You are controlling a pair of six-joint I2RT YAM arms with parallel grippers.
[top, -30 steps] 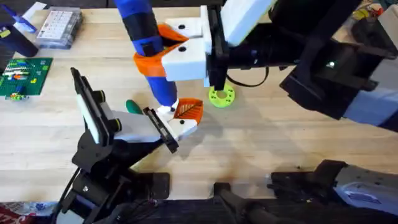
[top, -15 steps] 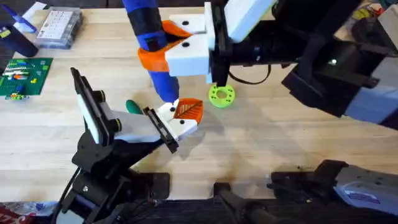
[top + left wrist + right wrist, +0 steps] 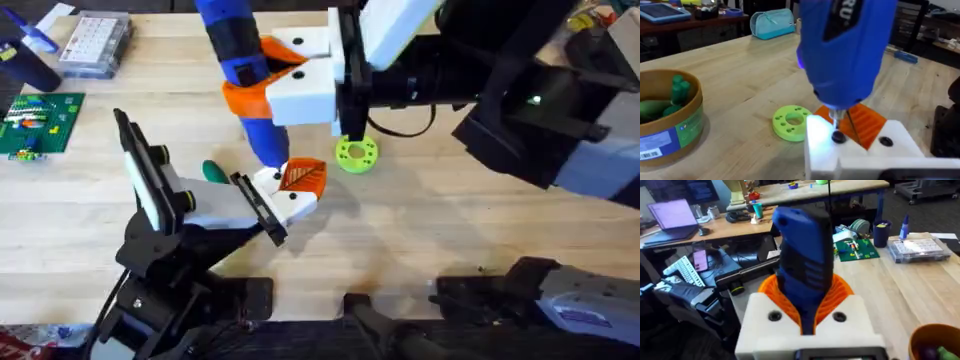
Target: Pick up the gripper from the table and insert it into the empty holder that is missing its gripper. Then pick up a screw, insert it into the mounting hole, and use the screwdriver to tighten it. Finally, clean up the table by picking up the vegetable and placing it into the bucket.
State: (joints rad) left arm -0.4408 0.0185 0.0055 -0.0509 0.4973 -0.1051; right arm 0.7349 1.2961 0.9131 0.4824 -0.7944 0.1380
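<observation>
The right gripper [image 3: 290,75] clamps the blue screwdriver [image 3: 240,70], its tip on a screw [image 3: 838,137] in the small white-and-orange gripper [image 3: 298,185] seated on the holder [image 3: 215,205]. The vegetable [image 3: 214,171] (dark green) lies on the surface [image 3: 430,230] beside the holder, and the bucket [image 3: 670,125] holds 2 green items.

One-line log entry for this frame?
phase: tightening screw | right gripper: holds screwdriver | tip on small gripper | vegetable: on table

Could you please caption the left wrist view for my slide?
Blue screwdriver bit on a screw in the white gripper, beside a lime-green disc.
</observation>
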